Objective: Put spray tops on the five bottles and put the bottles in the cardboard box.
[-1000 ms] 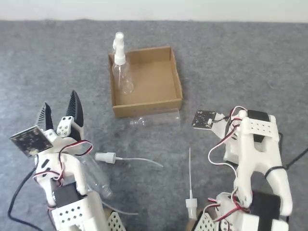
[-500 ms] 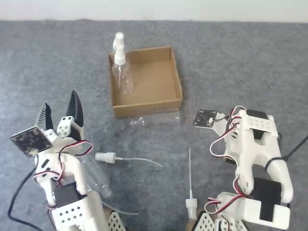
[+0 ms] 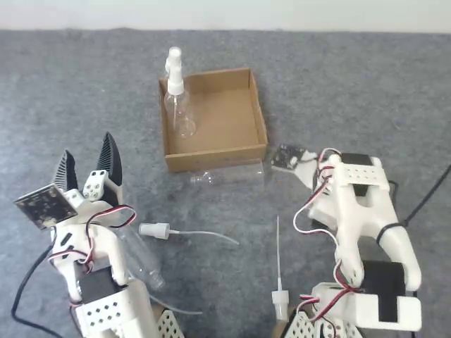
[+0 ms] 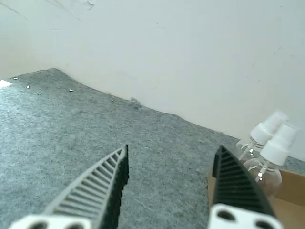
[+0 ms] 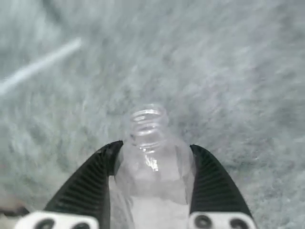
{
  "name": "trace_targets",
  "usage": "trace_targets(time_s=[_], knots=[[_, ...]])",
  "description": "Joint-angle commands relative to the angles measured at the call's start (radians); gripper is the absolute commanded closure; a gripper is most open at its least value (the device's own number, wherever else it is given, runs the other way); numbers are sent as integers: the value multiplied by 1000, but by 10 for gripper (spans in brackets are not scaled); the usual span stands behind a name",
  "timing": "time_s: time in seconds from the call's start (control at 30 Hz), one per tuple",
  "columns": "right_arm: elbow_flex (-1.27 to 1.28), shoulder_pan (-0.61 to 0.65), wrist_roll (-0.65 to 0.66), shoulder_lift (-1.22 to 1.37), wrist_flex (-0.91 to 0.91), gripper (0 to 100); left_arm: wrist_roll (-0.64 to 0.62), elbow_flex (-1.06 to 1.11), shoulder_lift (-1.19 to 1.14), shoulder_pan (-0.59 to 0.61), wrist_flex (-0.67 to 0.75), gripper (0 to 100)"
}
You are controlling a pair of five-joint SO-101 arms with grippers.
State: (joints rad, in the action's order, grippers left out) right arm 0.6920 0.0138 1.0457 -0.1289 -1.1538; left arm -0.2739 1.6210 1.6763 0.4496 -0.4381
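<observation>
Worktop point(image 3: 366, 91): grey, carpet-like; the box point(image 3: 215, 156) sits towards the middle of its far edge.

Done: two capped bottles point(image 3: 175, 88) stand upright against the box's left wall, apparently inside it.

Outstanding: five bottles are counted in all. A bare bottle point(image 3: 229, 176) lies on its side just in front of the box, open neck towards the left edge; a second bottle point(image 3: 144, 264), also bare, lies near the near-left corner, partly under the left arm. One spray top point(image 3: 155, 229) lies beside that second bottle, tube trailing towards the middle; another top point(image 3: 280, 304) stands at the near edge, tube pointing towards the far edge.

Right gripper point(image 5: 155, 145): jaws to either side of another bare bottle and closed against its walls, gripping it.

Left gripper point(image 3: 88, 146): wide apart and empty, raised over the left side of the worktop.

Judgement: roughly two fifths complete; the step in hand looks like taking up the bare bottle for capping; capping and boxing remain for the rest.
</observation>
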Motion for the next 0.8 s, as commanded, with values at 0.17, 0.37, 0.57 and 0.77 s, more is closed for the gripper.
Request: trace_targets(time_s=[0.17, 0.37, 0.57, 0.77], knots=[[-81, 162, -273, -1, 1, 924, 8, -5, 11, -2, 34, 732], [-74, 200, -281, 1, -1, 884, 8, -5, 11, -2, 34, 732], [-75, 217, -221, 1, -65, 727, 8, -5, 11, -2, 34, 732], [-75, 246, -198, 1, -85, 723, 8, -5, 11, -2, 34, 732]])
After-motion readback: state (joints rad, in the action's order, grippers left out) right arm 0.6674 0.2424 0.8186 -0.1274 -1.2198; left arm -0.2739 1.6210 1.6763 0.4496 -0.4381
